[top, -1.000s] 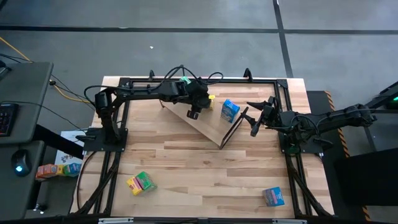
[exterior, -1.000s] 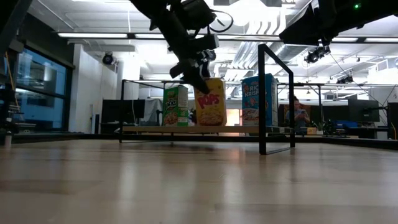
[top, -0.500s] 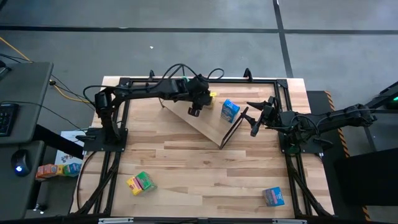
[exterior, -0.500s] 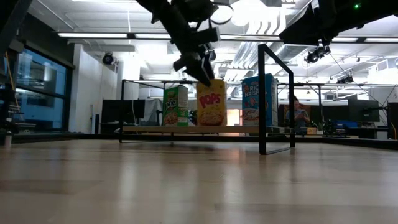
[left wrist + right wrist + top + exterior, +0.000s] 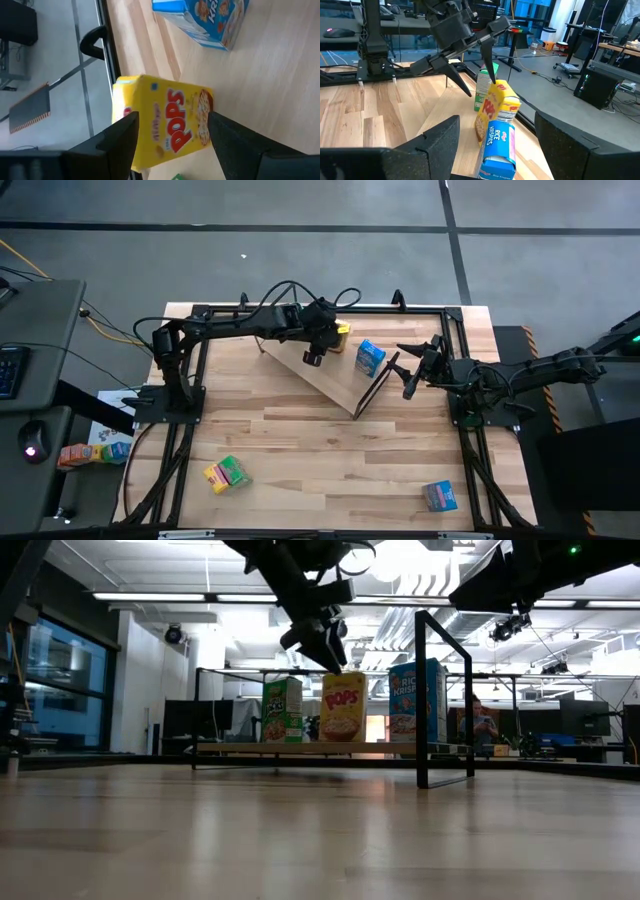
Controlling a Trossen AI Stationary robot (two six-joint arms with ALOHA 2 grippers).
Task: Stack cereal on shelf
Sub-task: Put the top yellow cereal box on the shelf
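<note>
The shelf (image 5: 325,377) is a light wood board on black wire legs at the table's far middle. Three cereal boxes stand upright on it in a row: green (image 5: 282,710), yellow (image 5: 343,707) and blue (image 5: 414,700). My left gripper (image 5: 328,652) is open just above the yellow box's top. In the left wrist view its fingers stand on either side of the yellow box (image 5: 167,125), with the blue box (image 5: 207,17) beyond. My right gripper (image 5: 408,370) is open and empty at the shelf's right end, facing the blue box (image 5: 497,145).
A yellow box and a green box lie together (image 5: 226,474) near the table's front left. Another blue box (image 5: 439,496) lies at the front right. The shelf's black wire leg (image 5: 445,700) stands between my right gripper and the row of boxes.
My left gripper has set the yellow box down on the shelf and let go. The box was tilted in the gripper and now stands upright between the green and blue boxes. The gripper has risen a little and stands above the box's top.
</note>
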